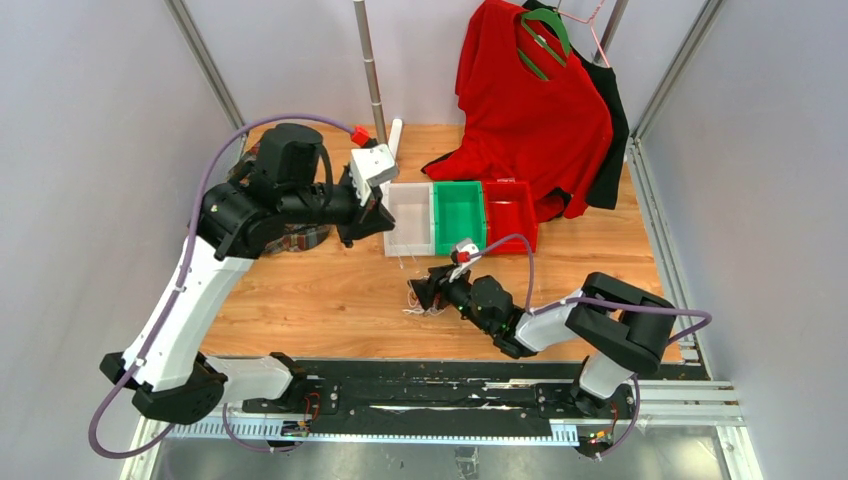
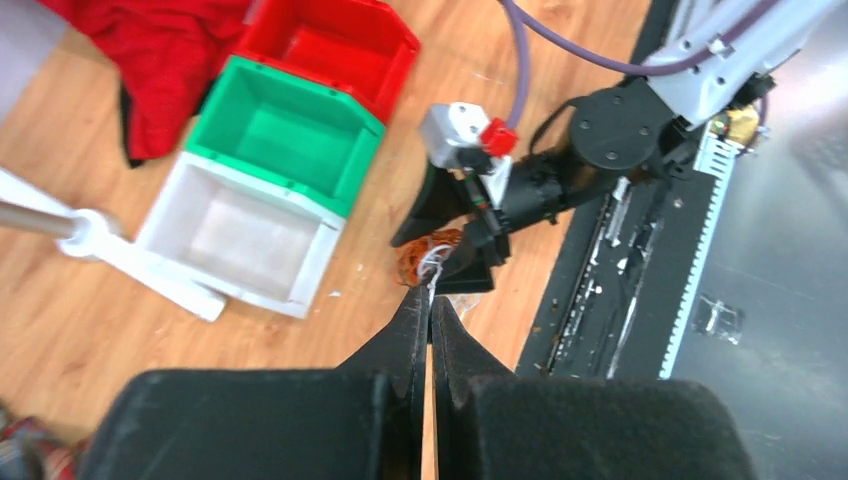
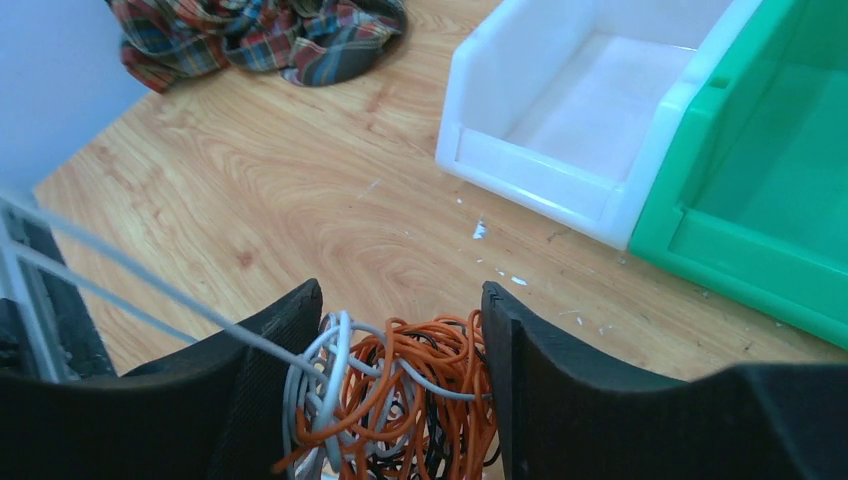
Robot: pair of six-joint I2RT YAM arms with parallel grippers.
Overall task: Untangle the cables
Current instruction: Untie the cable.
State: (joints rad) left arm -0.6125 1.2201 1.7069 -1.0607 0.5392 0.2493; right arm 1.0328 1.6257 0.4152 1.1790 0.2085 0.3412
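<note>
Far left, plaid cloth point(image 3: 260, 35) bunched on table point(image 3: 250, 190); left gripper point(image 2: 430, 305) raised, fingers pinched together on white cable point(image 2: 432, 272), two strands of which run down to the knot; white bin point(image 3: 590, 110), green bin point(image 3: 760, 190), red bin point(image 2: 330, 50) side by side in a row; cables point(image 3: 400, 400), an orange, white and black knot, on the table near the white bin's front; right gripper point(image 3: 400, 295) low, jaws wide, straddling the knot, strands touching both inner faces.

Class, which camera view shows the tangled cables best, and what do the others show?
The right wrist view: the cables sit close between the fingers of the right gripper, white, orange and black strands distinct. The left wrist view shows a small clump; the top view, only faint strands.
</note>
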